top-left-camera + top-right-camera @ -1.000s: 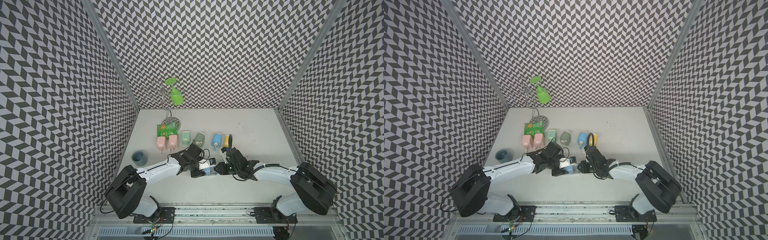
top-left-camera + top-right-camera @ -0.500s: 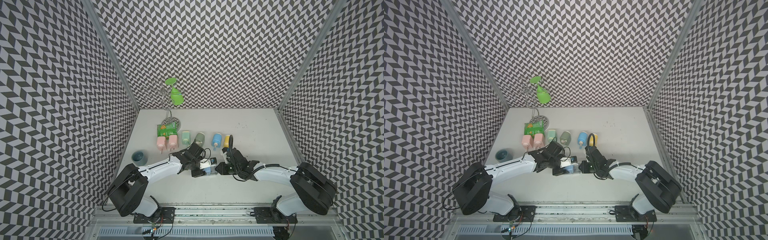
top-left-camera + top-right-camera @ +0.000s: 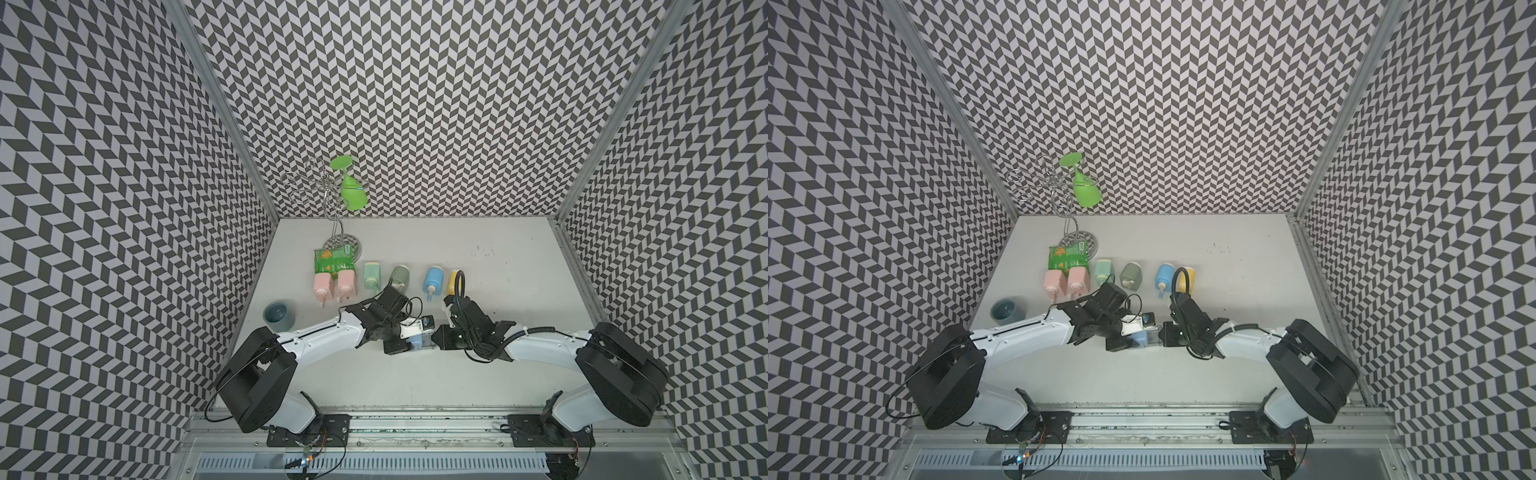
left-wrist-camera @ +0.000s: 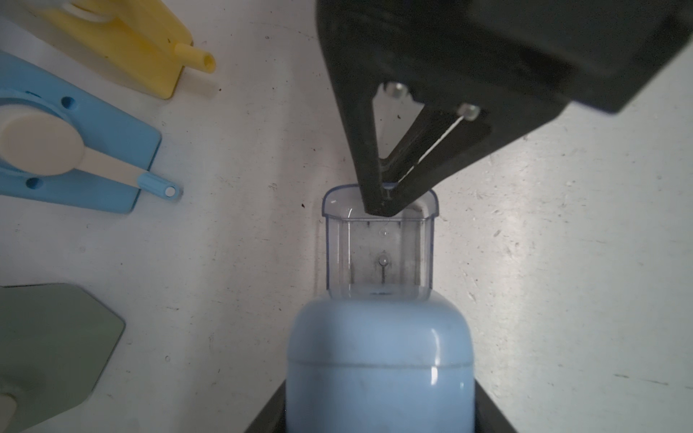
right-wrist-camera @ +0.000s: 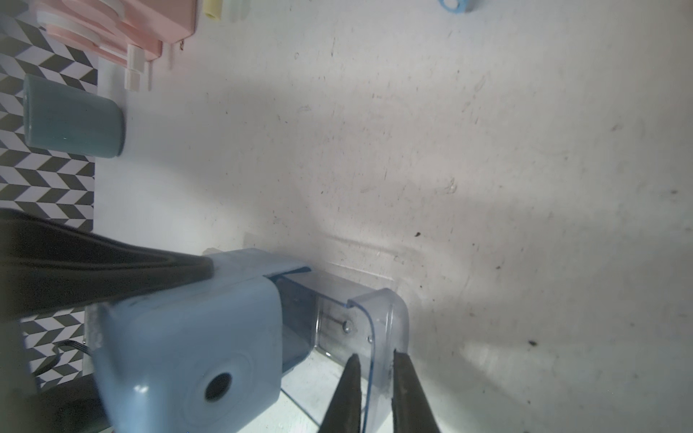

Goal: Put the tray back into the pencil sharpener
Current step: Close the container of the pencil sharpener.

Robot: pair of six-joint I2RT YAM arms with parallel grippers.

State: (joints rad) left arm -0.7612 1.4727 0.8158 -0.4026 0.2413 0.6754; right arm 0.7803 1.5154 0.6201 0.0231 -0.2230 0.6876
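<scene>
Over the middle of the bench (image 3: pixel 498 374), the left gripper (image 3: pixel 410 338), half-spread, clamps the pale blue pencil sharpener (image 4: pixel 378 356), with the clear plastic tray (image 4: pixel 378 255) part-inserted. The right gripper (image 5: pixel 375 358), nearly closed, pinches the tray's end. The print on the green snack packet (image 3: pixel 333 258) is illegible.

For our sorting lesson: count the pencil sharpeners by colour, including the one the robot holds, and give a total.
Pink sharpeners: 2
Mint green sharpener: 1
Grey-green sharpener: 1
Blue sharpener: 1
Yellow sharpener: 1
Pale blue sharpener, held: 1
Total: 7
</scene>
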